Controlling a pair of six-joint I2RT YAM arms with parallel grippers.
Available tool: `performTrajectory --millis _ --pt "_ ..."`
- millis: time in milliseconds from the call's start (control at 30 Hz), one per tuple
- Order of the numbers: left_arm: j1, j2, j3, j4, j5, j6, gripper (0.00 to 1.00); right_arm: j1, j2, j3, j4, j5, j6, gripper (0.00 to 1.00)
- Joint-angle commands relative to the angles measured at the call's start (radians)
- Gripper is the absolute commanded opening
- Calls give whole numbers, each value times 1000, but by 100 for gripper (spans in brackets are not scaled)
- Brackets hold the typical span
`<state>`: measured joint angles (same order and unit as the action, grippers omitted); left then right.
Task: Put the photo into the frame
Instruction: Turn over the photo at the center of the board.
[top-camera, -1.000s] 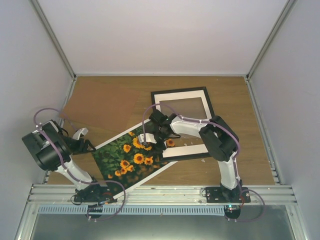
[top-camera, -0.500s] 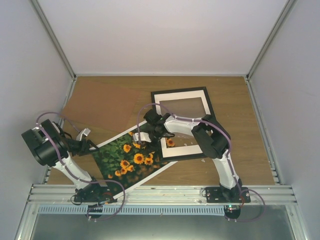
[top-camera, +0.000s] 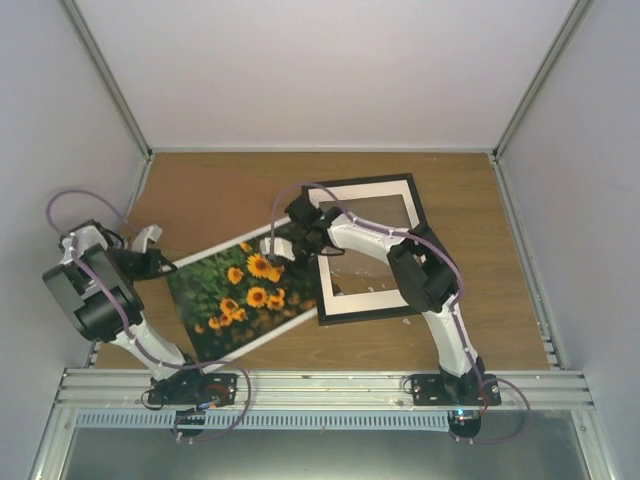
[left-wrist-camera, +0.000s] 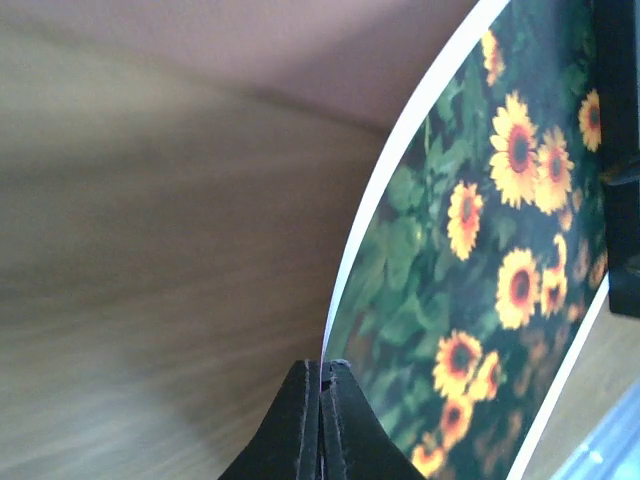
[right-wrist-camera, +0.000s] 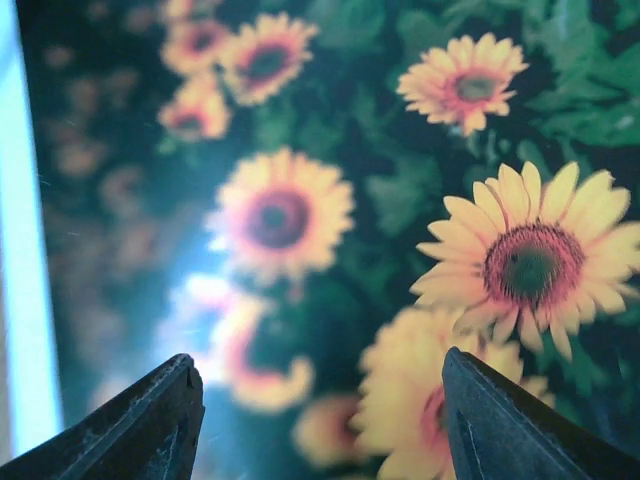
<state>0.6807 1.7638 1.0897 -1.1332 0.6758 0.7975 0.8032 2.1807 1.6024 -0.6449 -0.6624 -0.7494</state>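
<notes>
Sunflowers fill the photo (top-camera: 240, 295), which lies tilted on the wooden table (top-camera: 480, 330), left of the black frame (top-camera: 365, 314). Our left gripper (left-wrist-camera: 321, 375) is clenched on the white border at the photo's left edge. Our right gripper (top-camera: 278, 250) hangs over the photo's far right corner with its fingers apart, holding nothing. We think this is the step of moving the photo away from the frame. To go into the frame, the photo needs to slide right and turn until its sides line up with the frame. The paper may bend, so we should go gently. The frame has a white mat (top-camera: 360, 190) lying in it, and the mat's window has no picture in it. The photo is not in the frame yet. Our right arm hides whether its corner touches the frame.
</notes>
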Motion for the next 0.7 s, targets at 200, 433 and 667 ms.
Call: performTrajectory --millis 200,433,667 --pt "-3 -89 505 -144 71 -217 0 -178 -71 226 8 -101 199 70" --pt "-160 -84 801 -109 208 -367 0 -367 -96 285 72 -194 445 77" --pt "-570 -127 663 130 186 -432 0 -533 -107 317 7 -280 666 82"
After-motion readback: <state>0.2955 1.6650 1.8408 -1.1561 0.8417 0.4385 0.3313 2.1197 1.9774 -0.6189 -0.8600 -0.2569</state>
